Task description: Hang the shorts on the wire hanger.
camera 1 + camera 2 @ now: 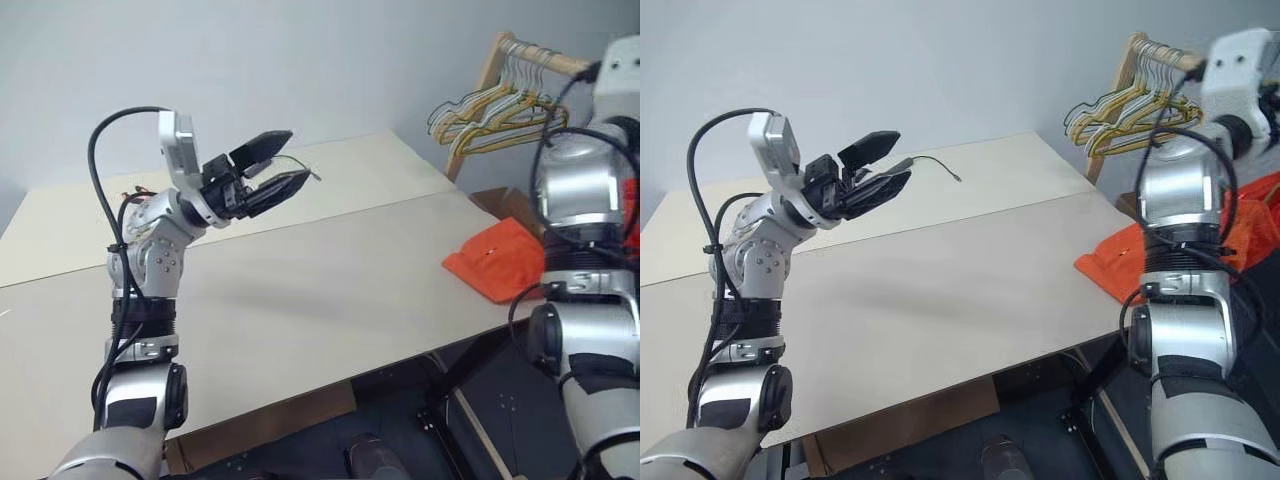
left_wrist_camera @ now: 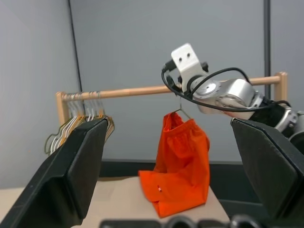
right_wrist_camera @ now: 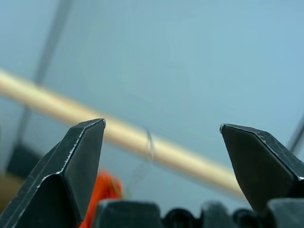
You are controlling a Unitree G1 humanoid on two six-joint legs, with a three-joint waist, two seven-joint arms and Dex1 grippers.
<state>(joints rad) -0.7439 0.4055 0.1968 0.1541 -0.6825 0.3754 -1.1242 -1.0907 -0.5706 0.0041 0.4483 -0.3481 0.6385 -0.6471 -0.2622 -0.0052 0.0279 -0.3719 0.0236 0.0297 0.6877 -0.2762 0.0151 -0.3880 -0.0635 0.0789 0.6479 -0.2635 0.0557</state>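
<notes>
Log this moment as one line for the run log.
shorts: on wire hanger, hooked over wooden rail, hem on table | left gripper: open, empty | right gripper: open, empty, facing rail

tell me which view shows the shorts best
The left wrist view: the shorts hang whole from a hanger hooked on the wooden rail, their lower end resting on the table. The eye views catch just an orange part behind the right arm; the right wrist view, a sliver.

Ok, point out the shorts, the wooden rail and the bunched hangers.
shorts (image 2: 183, 171), left wrist view, middle of the hanging orange fabric.
wooden rail (image 2: 137, 90), left wrist view, bare stretch of the bar.
bunched hangers (image 1: 495, 115), left eye view, the wire shoulders.
</notes>
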